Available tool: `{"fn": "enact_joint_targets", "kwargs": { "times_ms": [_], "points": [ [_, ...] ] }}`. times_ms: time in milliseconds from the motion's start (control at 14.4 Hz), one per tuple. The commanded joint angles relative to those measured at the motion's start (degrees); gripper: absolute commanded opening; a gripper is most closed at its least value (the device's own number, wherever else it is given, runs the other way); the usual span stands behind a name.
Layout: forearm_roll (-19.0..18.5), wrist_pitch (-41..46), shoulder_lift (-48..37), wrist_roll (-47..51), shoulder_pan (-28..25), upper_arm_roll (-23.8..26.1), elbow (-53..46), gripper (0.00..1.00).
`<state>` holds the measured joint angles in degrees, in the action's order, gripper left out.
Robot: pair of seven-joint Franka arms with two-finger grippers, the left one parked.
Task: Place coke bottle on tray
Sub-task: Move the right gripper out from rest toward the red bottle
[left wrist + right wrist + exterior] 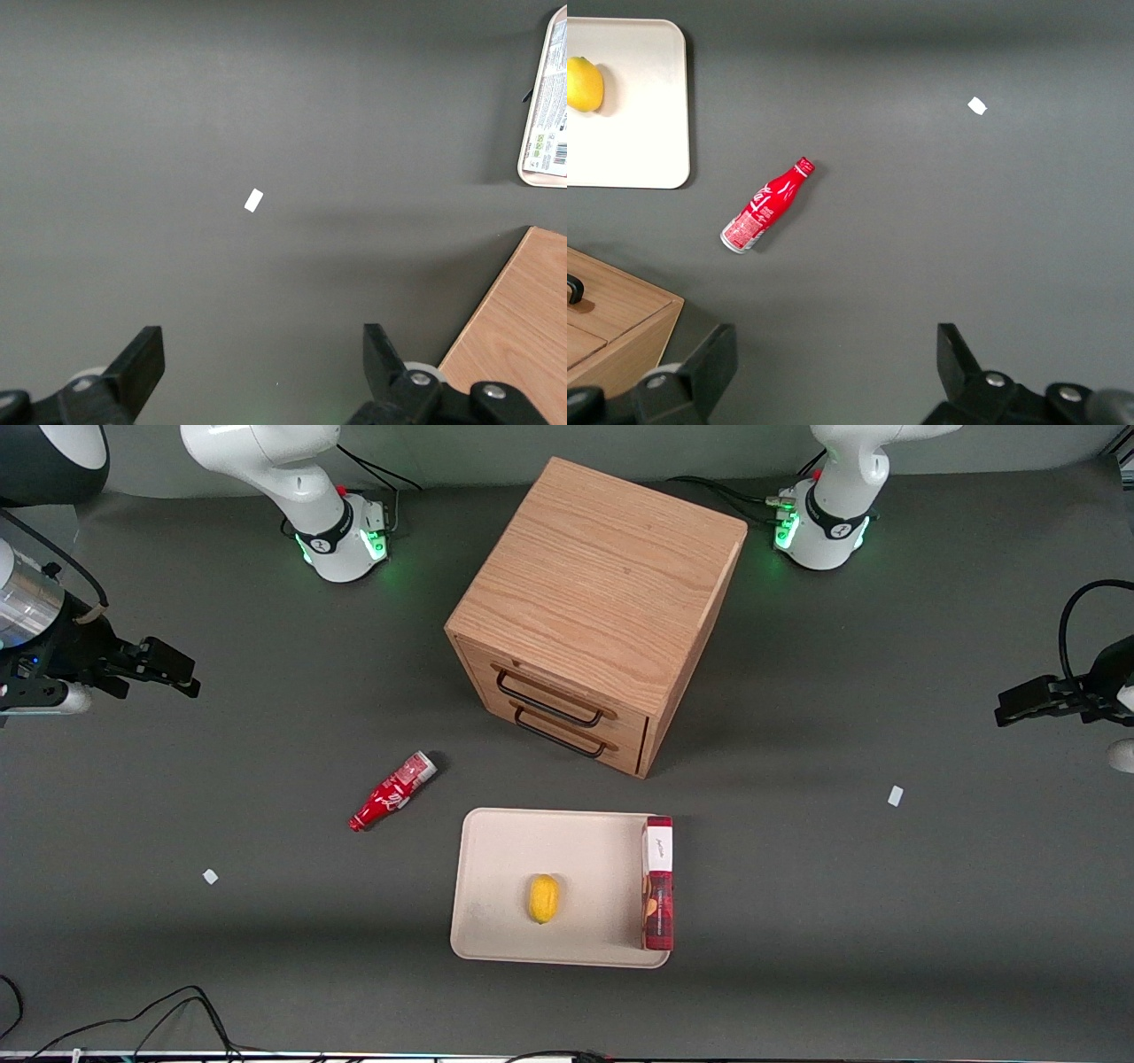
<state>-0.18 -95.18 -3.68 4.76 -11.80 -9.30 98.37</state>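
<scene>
Red and lying flat on the grey table, the coke bottle [392,791] rests beside the beige tray [505,868], not touching it, well apart from the gripper [164,666], whose fingers [700,367] are spread wide with nothing between them. On the tray sit a lemon [543,898] and a red-and-white box [657,881]. A wooden drawer cabinet [602,593] stands near the bottle.

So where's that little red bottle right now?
The coke bottle lies on its side on the table, beside the tray, off it, toward the working arm's end; the open gripper hangs well away.
</scene>
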Motion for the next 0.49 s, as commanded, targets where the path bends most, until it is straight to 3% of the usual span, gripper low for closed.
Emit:
{"fn": "enact_joint_targets", "kwargs": {
  "times_ms": [0, 417],
  "points": [
    [-0.6, 2.1, 0.3, -0.5, -0.3, -0.3, -1.2, 1.00],
    [-0.5, 2.2, 1.6, -0.5, -1.0, -0.2, -1.5, 1.00]
  ]
}}
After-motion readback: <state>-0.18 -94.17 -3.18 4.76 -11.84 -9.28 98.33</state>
